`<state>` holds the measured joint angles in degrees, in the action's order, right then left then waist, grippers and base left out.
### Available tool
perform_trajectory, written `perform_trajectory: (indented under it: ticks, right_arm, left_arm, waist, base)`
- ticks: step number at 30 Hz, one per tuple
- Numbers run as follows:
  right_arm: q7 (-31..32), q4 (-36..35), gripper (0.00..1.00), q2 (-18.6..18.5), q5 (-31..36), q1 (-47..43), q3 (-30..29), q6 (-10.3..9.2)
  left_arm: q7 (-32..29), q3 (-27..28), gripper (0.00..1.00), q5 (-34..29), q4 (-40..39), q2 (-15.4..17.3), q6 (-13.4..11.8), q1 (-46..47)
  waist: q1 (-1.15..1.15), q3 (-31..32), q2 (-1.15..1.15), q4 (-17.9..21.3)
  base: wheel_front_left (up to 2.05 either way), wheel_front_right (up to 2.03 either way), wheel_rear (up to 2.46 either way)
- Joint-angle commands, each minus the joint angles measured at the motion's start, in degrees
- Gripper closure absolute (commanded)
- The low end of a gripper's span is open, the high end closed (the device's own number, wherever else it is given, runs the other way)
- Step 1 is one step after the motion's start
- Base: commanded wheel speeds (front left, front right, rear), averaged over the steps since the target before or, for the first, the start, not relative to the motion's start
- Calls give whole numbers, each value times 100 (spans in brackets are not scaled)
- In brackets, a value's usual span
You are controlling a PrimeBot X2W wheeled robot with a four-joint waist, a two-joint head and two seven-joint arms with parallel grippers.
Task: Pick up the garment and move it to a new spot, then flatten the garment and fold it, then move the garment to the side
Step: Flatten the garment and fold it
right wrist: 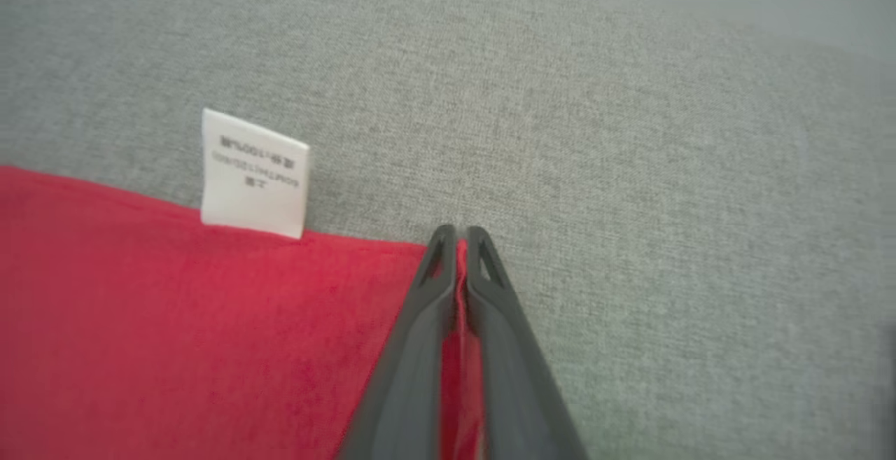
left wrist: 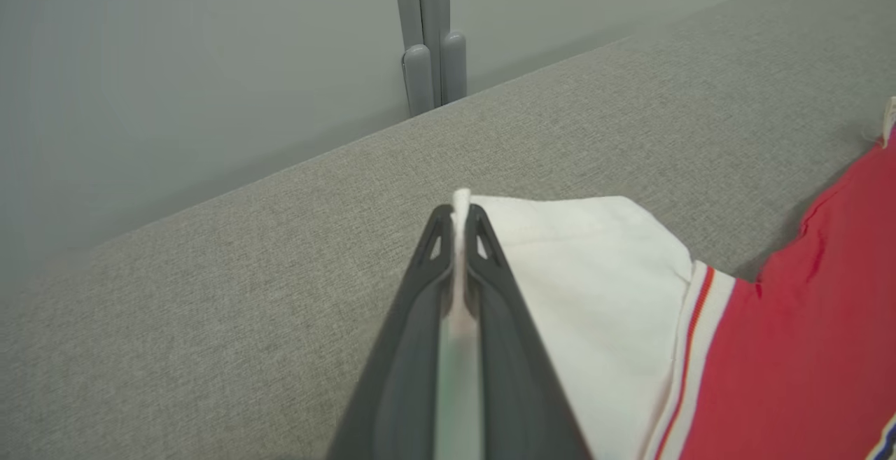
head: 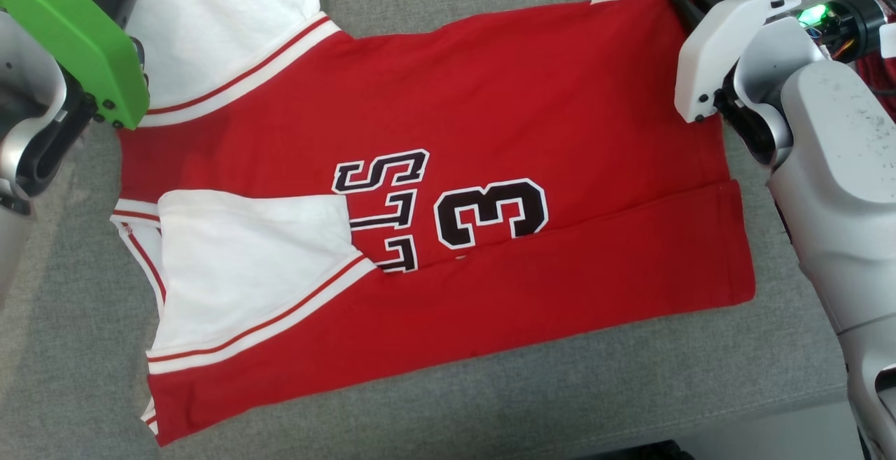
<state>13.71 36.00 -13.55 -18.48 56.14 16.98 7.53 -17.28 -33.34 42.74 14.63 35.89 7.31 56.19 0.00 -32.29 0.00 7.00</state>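
Folding stage, second long fold in preparation. One garment [head: 490,131], a red jersey with white sleeves, lies spread across the grey padded surface [head: 490,404], with its collar end to the robot's left and its hem to the right. The near flap [head: 560,271] already lies turned over the body, covering the lower part of the lettering beside the printed numeral [head: 490,213], and the near sleeve [head: 252,264] rests on top of the red cloth.

The left gripper [left wrist: 458,211] is pinched together on the edge of the far sleeve [left wrist: 595,271], with a thin line of white fabric showing between its fingers. The right gripper [right wrist: 458,232] is clamped on the far hem corner, with red cloth caught between its fingers just beside the care label [right wrist: 253,173].

Judged step: the flattening looks done and the first fold is in place, and both far corners are now gripped. The next move likely calls for both arms to lift together and carry the far edge toward the robot at an even pace. The cloth should stay taut between the two grips so that it lands square on the near flap without bunching.

Count: one garment, two sleeves, one label, two grippers, one completed fold.
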Motion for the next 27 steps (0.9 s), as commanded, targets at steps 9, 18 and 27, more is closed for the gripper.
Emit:
perform_trajectory:
  ticks: [9,18,27]
  right_arm:
    - [-665,198,100,-5,198,228,-47,-9]
    - [-1394,31,100,-119,103,-528,103,-9]
    - [-1793,-660,100,-283,41,-1964,-235,-9]
  left_arm:
    - [360,-103,100,14,177,-78,29,175]
    - [964,-118,100,407,-339,43,-12,-892]
    - [1523,-188,100,635,-1243,208,-424,-2627]
  waist:
    - [0,353,0,12]
    - [0,930,0,-125]
    - [0,1517,0,-378]
  base:
    - [0,0,0]
    - [0,0,0]
    - [0,0,0]
